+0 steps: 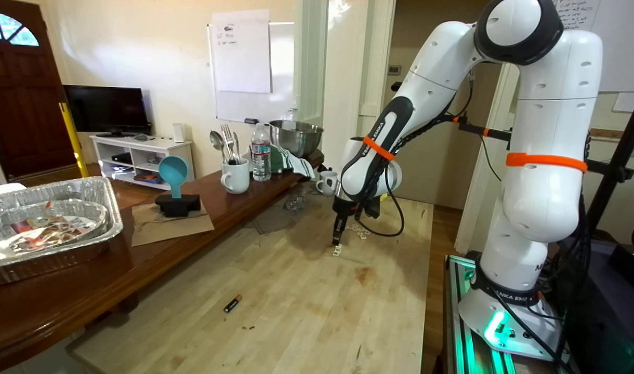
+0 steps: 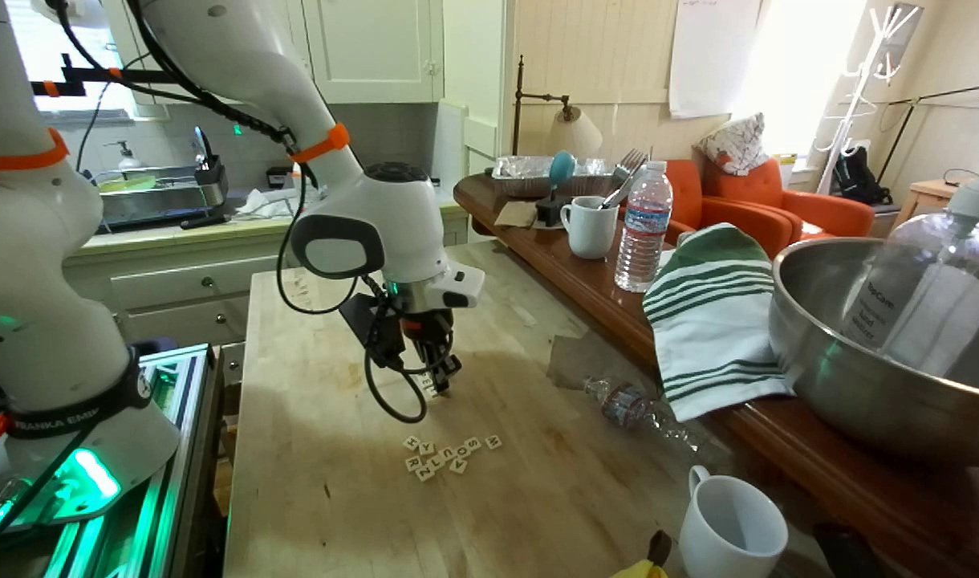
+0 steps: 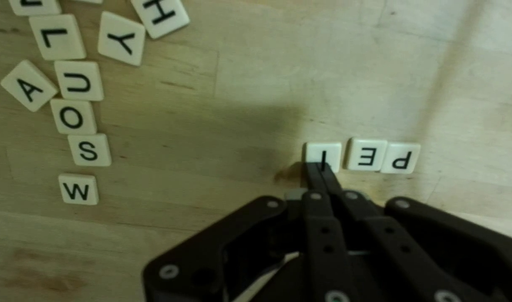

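Observation:
My gripper (image 3: 321, 166) is shut, its two black fingers pressed together with nothing between them. Its fingertips overlap the lower edge of a white letter tile marked I (image 3: 314, 152); whether they press on it I cannot tell. Just right of that tile in the wrist view, across a small gap, lie an E tile (image 3: 367, 154) and a P tile (image 3: 400, 157) side by side. In both exterior views the gripper (image 1: 336, 243) points down at the wooden tabletop, and tiles show at its tips. Farther left in the wrist view are W (image 3: 79, 189), S (image 3: 89, 150) and several other loose tiles.
A battery (image 1: 233, 303) lies on the tabletop. Along one side runs a raised dark wood counter (image 1: 215, 208) with a mug of cutlery (image 1: 236, 176), a water bottle (image 2: 645, 233) and a steel bowl (image 2: 883, 401). Below it are a crumpled bottle (image 2: 630, 405) and a white mug (image 2: 730, 526).

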`<control>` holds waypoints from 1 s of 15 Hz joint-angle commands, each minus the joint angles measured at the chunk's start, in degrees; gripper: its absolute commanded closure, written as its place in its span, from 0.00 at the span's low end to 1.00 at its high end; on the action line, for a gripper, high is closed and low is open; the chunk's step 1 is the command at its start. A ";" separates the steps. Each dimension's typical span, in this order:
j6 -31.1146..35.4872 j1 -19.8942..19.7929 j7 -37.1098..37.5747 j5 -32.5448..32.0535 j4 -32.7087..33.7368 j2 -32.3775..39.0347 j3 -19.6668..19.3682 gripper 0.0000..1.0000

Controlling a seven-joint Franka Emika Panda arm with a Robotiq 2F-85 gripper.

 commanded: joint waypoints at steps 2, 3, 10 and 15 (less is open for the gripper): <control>1.13 -0.27 -1.70 2.62 -1.78 0.14 0.90 1.00; 1.08 -0.26 -1.76 2.98 -1.77 0.13 0.97 1.00; 1.09 -0.05 -1.61 3.86 -2.08 -0.06 1.23 1.00; 1.22 -0.03 -1.39 3.67 -2.16 -0.17 1.19 1.00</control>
